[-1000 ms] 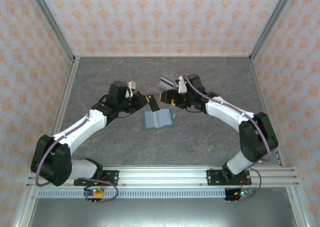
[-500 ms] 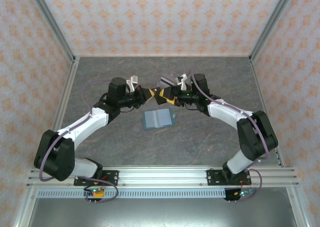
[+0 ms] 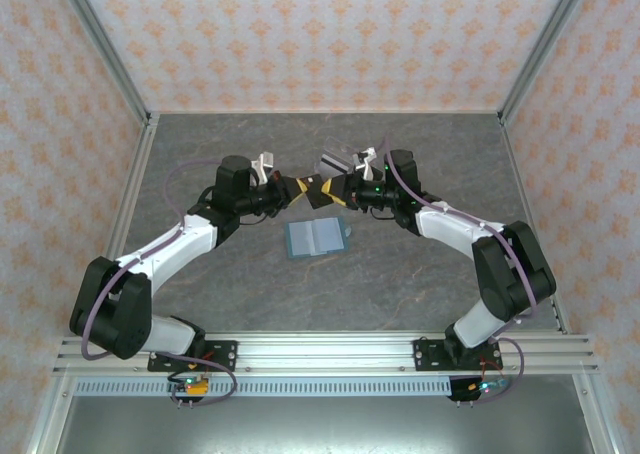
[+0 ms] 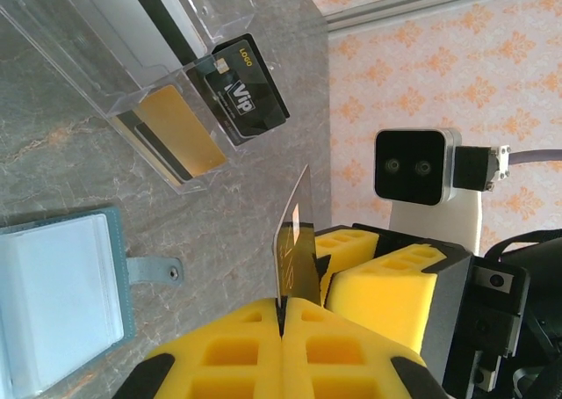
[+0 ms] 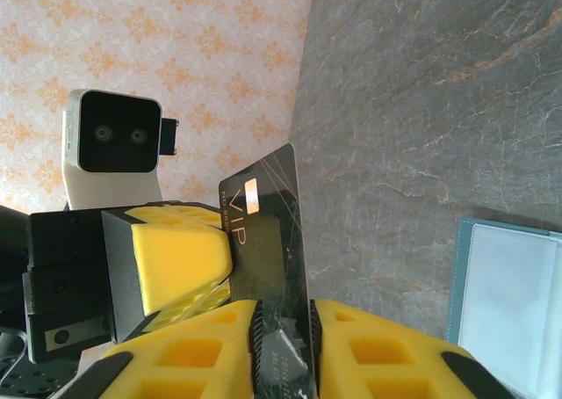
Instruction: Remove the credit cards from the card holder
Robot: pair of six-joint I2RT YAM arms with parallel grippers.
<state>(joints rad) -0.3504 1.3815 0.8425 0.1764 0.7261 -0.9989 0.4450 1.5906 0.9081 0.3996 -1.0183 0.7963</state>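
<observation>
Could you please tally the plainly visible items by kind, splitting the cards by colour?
Clear tray: 1
Teal card holder: 1
Black cards: 2, the held card and the VIP card in the tray
Gold card: 1
Silver card: 1
Total: 6
</observation>
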